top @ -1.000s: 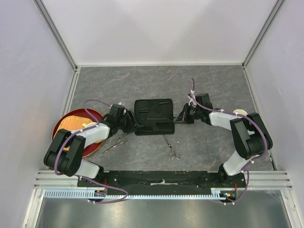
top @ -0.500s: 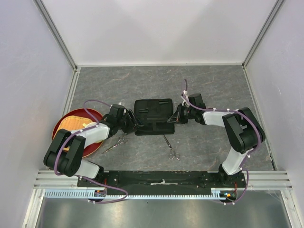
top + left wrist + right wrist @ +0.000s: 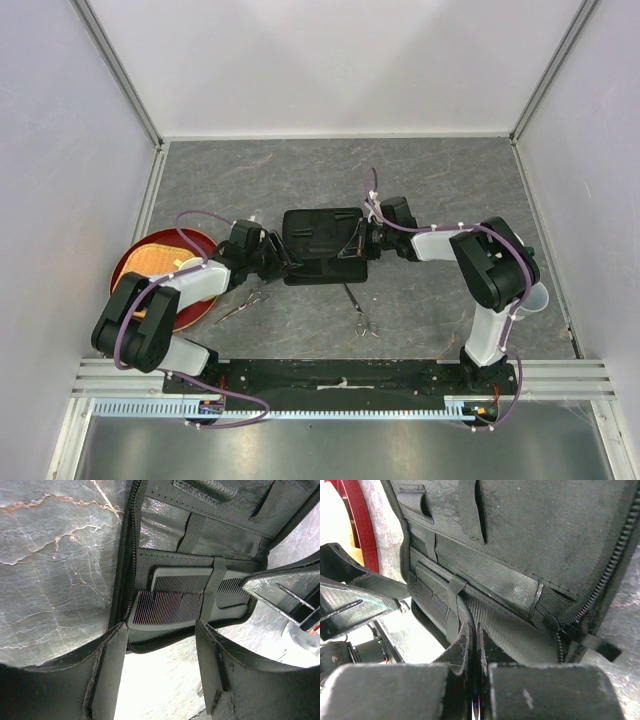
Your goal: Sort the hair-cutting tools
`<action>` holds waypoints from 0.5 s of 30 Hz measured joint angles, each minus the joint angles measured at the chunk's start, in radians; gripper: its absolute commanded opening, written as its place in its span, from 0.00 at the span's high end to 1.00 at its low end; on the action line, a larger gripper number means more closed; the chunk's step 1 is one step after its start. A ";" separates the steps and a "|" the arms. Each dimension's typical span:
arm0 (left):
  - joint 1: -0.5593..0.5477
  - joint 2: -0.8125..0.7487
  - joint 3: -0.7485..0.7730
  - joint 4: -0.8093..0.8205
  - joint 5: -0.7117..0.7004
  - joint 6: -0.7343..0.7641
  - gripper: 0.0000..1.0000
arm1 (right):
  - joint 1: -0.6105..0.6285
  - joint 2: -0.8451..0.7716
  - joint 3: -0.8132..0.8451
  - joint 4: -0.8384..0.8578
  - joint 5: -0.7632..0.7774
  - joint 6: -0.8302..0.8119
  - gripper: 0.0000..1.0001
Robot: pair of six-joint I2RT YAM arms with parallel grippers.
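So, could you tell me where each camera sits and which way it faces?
Top: fixed above and behind the bases, looking down on the table; both arms show, left tool and right tool flanking the case.
Left wrist: on the left arm, facing the combs in the case; its open fingers show.
Right wrist: on the right arm, facing across the case toward the plate; its shut fingers show.
Shared: each wrist view shows the case and the other tool.

Two black combs (image 3: 170, 607) sit under a strap (image 3: 212, 582) in the open case (image 3: 165, 525).
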 measured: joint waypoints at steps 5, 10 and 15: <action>0.001 0.000 -0.003 0.005 0.002 0.000 0.36 | 0.013 0.023 0.004 0.031 0.000 0.015 1.00; 0.001 0.000 -0.003 0.006 0.004 0.000 0.36 | 0.024 0.046 0.005 0.069 -0.001 0.036 1.00; 0.001 -0.002 -0.006 0.011 0.005 0.000 0.36 | 0.033 0.058 0.005 0.095 0.000 0.057 0.99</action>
